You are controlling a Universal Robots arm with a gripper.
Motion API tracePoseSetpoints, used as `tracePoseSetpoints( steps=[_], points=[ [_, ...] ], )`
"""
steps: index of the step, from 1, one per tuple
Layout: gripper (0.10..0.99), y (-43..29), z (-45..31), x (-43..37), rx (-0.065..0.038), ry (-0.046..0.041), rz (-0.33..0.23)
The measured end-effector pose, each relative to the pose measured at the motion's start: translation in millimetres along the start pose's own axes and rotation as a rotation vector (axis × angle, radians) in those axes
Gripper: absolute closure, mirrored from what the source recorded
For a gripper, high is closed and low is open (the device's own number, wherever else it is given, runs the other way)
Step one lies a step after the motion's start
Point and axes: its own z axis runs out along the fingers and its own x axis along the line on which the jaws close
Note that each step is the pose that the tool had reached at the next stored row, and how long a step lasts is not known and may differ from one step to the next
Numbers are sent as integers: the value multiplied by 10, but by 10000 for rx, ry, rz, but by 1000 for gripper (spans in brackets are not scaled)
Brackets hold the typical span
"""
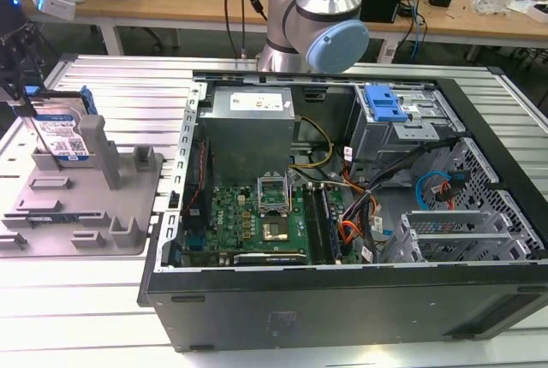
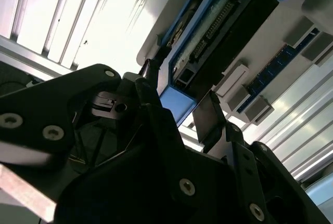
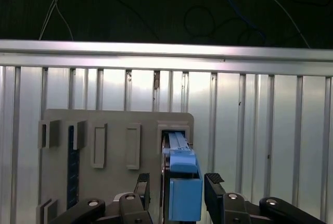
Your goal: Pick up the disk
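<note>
Claw (image 3: 178, 180) spread, straddling upright flat rectangular disk (image 3: 185, 203), blue-railed, slotted in grey plastic fixture (image 3: 114, 125).

Inventory, by count.
- Disk (image 1: 62, 134): 1.
- Grey fixture (image 1: 86, 205): 1, with 1 blue strip (image 1: 62, 215) in a slot.
- Computer case (image 1: 342, 299): 1. It contains:
  - power supply (image 1: 253, 133): 1
  - motherboard (image 1: 244, 227): 1
  - processor socket (image 1: 276, 231): 1
  - blue-fronted drive cage (image 1: 385, 104): 1
  - orange cable bundle (image 1: 351, 231): 1
- Robot arm (image 1: 321, 17): 1.
- Gripper (image 3: 178, 185): 1, with 2 fingers (image 3: 214, 182).
- Slatted metal table (image 1: 77, 317): 1.
</note>
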Motion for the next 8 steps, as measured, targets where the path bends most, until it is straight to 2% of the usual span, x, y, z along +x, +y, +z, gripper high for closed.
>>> tracePoseSetpoints(
  steps=[1,3,8],
  points=[
    [557,0,7,0,0,0,0],
    [694,0,21,-1,0,0,0],
    [694,-1,38,-2,0,0,0]
  ],
)
